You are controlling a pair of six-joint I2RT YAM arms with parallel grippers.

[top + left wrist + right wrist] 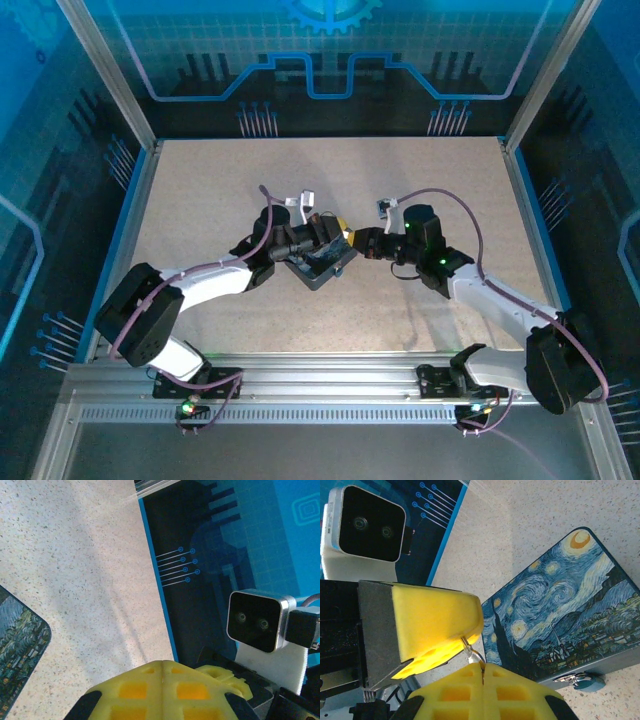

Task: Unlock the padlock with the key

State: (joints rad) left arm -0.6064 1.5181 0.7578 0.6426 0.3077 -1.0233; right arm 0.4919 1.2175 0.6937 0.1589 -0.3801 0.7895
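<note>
L gripper (465,630) & R gripper (482,674), both clamped shut, seem to pinch the key (471,652) btwn tips, so release one side w/o twisting, then aim at padlock (585,682) on painted box (560,605) front.

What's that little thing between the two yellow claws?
In the right wrist view, a small silvery ring, likely the key's, spans the gap from the left gripper to the right gripper, which pinches it.
</note>
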